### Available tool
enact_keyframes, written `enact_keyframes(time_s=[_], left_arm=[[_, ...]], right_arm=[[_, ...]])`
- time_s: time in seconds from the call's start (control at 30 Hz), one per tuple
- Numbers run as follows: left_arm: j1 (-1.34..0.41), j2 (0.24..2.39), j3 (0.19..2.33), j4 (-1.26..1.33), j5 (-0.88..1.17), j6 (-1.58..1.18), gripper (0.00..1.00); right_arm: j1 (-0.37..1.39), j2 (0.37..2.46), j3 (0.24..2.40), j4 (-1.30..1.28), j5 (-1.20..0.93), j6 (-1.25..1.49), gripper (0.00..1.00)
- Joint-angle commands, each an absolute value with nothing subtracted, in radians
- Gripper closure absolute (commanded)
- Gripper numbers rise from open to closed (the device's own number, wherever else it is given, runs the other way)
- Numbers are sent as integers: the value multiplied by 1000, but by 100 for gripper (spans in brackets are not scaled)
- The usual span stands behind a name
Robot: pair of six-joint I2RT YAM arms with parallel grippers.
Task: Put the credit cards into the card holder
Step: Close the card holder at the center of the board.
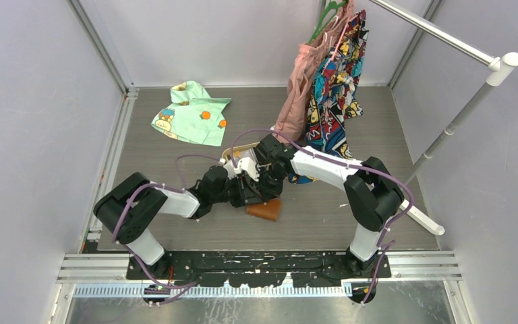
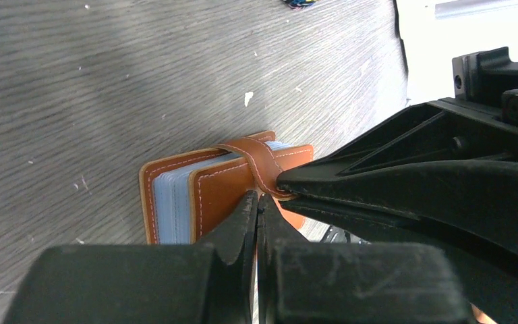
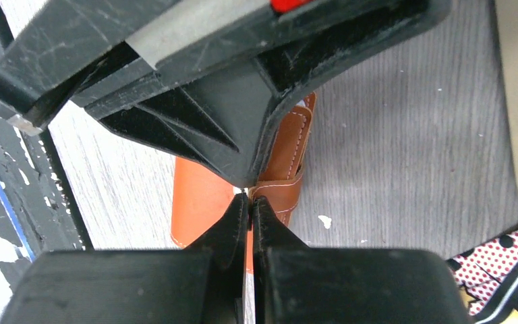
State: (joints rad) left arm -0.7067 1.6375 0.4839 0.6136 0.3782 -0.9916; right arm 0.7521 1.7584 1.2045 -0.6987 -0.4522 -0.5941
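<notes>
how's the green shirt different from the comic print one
The green shirt lies crumpled on the table; the comic shirt hangs upright. The green shirt is pale with few motifs; the comic shirt is densely multicoloured. Both are printed garments.

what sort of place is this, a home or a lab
Most likely a robot lab test cell, not a home: white walls box in a grey table, two robot arms bolted at its near edge, and a metal rail holds hung clothes.
</notes>
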Motion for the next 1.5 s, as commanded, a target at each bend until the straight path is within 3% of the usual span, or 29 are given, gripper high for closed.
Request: enact_keyframes(time_s=[0.0,0.3,0.63,1.47], left_arm=[[-701,1681,396,339,257,-926,100],[-701,1706,397,371,264,-937,100],[-701,1718,395,393,272,-942,100],[-701,1712,394,390,280,-936,100]], right_arm=[[770,1760,1192,-767,-523,-574,95],[785,1797,1193,-730,-577,-476,94],[783,1809,1192,-703,-572,-343,66],[761,1814,1206,-765,-471,-402,67]])
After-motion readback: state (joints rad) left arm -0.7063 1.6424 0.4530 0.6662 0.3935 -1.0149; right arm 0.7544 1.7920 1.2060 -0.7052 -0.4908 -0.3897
